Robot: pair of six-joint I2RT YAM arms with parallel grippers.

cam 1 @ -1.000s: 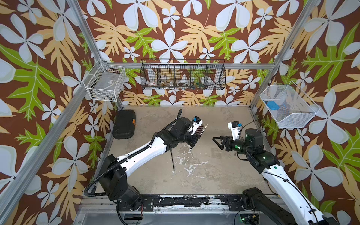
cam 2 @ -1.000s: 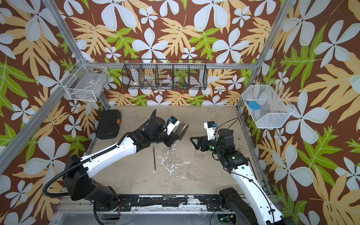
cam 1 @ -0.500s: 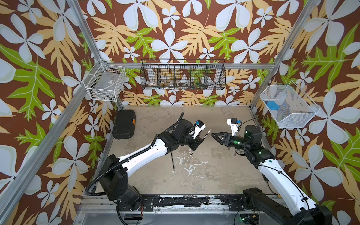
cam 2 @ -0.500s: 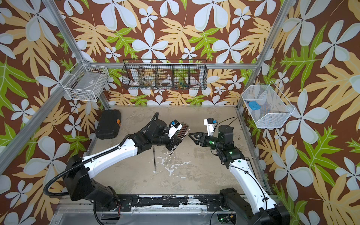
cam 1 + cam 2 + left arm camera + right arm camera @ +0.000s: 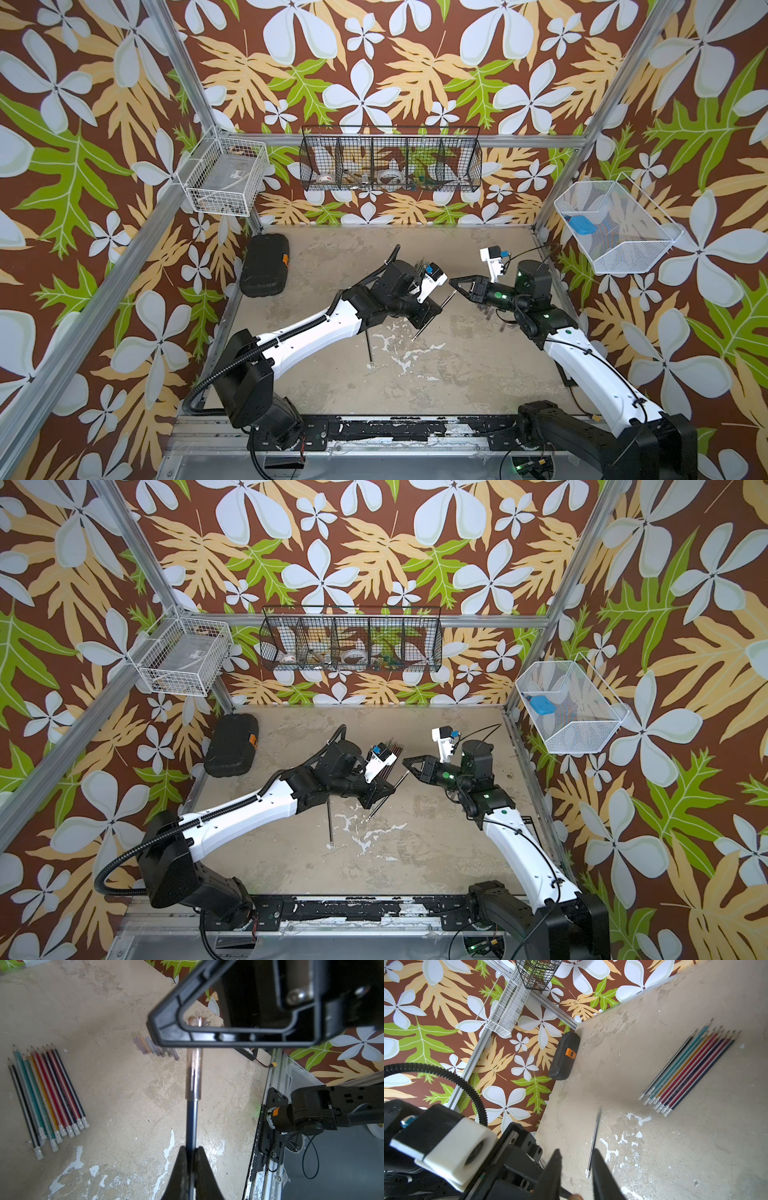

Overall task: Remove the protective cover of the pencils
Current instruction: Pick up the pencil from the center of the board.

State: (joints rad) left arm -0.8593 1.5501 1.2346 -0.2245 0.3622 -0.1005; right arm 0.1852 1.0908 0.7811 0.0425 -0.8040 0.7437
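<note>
Grey, scuffed table under me, and the pencils lie on it in a flat row, well off to one side. My left claw is clenched on a dark pencil held off the table. My right claw is closing on its clear cover. Loose covers lie beyond.

We find both top views bright and evenly lit, with soft shadows on the table. In the wrist views, parts nearest the lens blur, while the pencils lie sharp.
</note>
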